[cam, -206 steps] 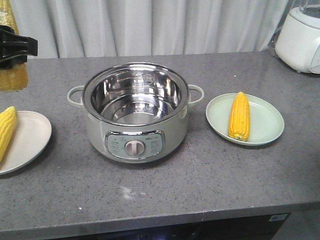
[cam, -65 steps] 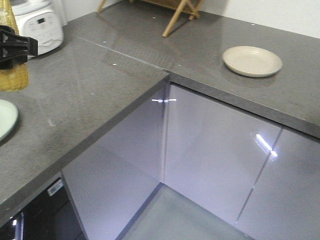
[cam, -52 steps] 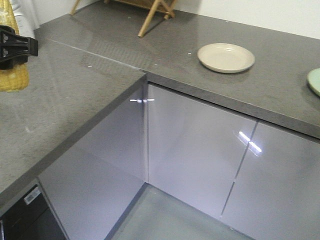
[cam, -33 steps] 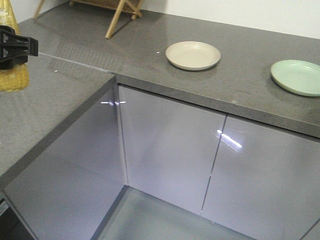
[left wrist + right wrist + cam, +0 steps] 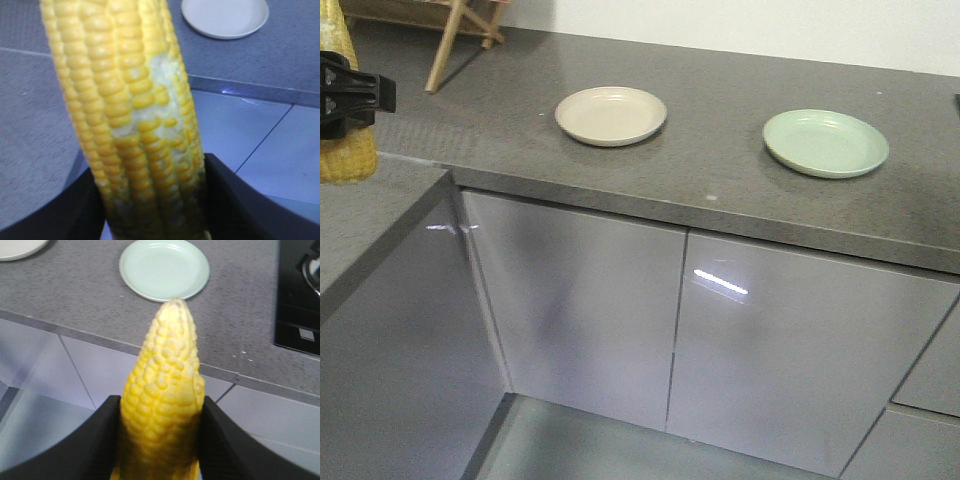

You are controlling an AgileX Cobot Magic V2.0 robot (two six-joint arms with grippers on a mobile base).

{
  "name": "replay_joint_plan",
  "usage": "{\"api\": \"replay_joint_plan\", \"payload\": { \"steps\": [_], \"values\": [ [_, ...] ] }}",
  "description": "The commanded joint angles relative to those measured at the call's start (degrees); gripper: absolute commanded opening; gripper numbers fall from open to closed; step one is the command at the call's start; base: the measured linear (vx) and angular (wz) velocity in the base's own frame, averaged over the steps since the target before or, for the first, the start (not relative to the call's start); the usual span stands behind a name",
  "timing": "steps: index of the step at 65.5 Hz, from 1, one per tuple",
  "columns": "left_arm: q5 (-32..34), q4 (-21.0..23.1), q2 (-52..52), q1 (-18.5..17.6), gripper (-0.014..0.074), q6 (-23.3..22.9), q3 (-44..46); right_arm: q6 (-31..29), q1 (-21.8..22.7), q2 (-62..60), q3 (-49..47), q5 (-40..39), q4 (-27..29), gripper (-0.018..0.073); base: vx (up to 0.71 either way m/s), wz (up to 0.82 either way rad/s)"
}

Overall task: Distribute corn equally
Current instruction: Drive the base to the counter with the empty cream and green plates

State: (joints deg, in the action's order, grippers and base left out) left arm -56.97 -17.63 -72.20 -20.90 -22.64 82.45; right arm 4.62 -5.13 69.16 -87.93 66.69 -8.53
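You hold a cob in each hand. Your left gripper is squeezed tight on the left cob, which stands up between the black fingers. A few kernels are missing from its middle. Your right gripper is squeezed tight on the right cob the same way, with the pointy end sticking out. Both cobs are up in the air, not on a plate.

Two plates sit on the grey counter, above the cupboard doors. The cream plate and the green plate are well apart, and each one is bare. From the left wrist you see the cream plate ahead of the left cob. From the right wrist you see the green plate just past the tip of the right cob.

I think you are in the carrying step, with the putting down next. You likely need to come closer to the counter. Then reach each arm over its own plate, go down low, lay the cob flat in the middle, and let go. One cob on each plate makes it fair. Be gentle, because a round cob can roll off.
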Motion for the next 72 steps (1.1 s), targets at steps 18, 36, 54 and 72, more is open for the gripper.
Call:
{"api": "replay_joint_plan", "payload": {
  "steps": [18,36,54,72],
  "values": [
    [3.1,-1.1,1.2,0.0,0.0146,-0.4,1.5,0.0,0.3,-1.3,-1.2,-3.6,-1.2,0.0186,0.09,-0.34],
    [3.1,-1.1,1.2,0.0,0.0146,-0.4,1.5,0.0,0.3,-1.3,-1.2,-3.6,-1.2,0.0186,0.10,-0.30],
    [3.1,-1.1,1.2,0.0,0.0146,-0.4,1.5,0.0,0.3,-1.3,-1.2,-3.6,-1.2,0.0186,0.10,-0.17],
    [3.1,-1.1,1.2,0.0,0.0146,-0.4,1.5,0.0,0.3,-1.3,-1.2,-3.6,-1.2,0.0186,0.11,-0.07]
  ]
}}
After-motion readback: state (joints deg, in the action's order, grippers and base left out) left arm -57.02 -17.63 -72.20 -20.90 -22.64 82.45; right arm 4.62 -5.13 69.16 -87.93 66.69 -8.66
